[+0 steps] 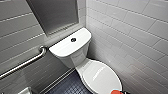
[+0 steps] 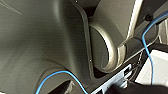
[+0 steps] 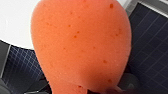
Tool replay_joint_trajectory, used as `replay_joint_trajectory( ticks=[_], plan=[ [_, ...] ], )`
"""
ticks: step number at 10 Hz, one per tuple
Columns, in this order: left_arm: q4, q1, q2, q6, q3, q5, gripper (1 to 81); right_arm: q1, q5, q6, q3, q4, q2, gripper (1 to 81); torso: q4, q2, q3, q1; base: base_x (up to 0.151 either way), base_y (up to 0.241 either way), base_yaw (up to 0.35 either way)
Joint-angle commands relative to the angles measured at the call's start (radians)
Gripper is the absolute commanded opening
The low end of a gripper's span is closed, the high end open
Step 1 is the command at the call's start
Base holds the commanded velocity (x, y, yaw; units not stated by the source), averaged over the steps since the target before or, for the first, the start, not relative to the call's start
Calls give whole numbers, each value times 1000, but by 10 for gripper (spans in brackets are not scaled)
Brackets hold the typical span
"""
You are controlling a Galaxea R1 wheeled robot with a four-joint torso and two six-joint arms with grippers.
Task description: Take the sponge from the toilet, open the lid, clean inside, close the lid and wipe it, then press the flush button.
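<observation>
The white toilet (image 1: 75, 56) stands in the corner with its lid (image 1: 100, 75) shut flat over the bowl. On the tank top sits the dark round flush button (image 1: 73, 39). The orange-red sponge (image 1: 117, 92) shows at the lid's near edge in the head view. It looms large in the right wrist view, where my right gripper (image 3: 100, 90) is shut on the sponge (image 3: 82, 45) at its narrow end, just above the white lid (image 3: 15, 22). The left wrist view looks at the robot's own dark body and a blue cable (image 2: 147, 50), and nothing is in the left gripper.
A steel grab bar (image 1: 25, 63) runs along the left tiled wall. The right tiled wall (image 1: 135, 37) stands close beside the bowl. Dark patterned floor (image 1: 67, 86) lies left of the toilet. A grey panel (image 1: 55, 15) hangs above the tank.
</observation>
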Motion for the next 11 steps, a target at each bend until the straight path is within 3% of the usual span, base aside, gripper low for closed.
replay_joint_trajectory(
  ticks=[1,5,8,9,11],
  plan=[
    [-1,22,-5,2,11,92,811,-5,60,22,51,-26,-143,10,0,0,0,0,0,0,0],
    [-13,-5,-15,-2,17,95,811,-212,247,15,-85,-32,-211,10,0,0,0,0,0,0,0],
    [-13,-13,-15,-4,25,101,811,-420,542,13,-321,-23,-164,10,0,0,0,0,0,0,0],
    [-13,-15,-15,-4,25,101,811,-465,589,12,-368,-23,-145,10,0,100,0,-64,0,0,0],
    [-13,-18,-15,-4,25,105,811,-558,707,10,-504,-29,-82,10,0,111,0,-72,0,0,0]
  ],
)
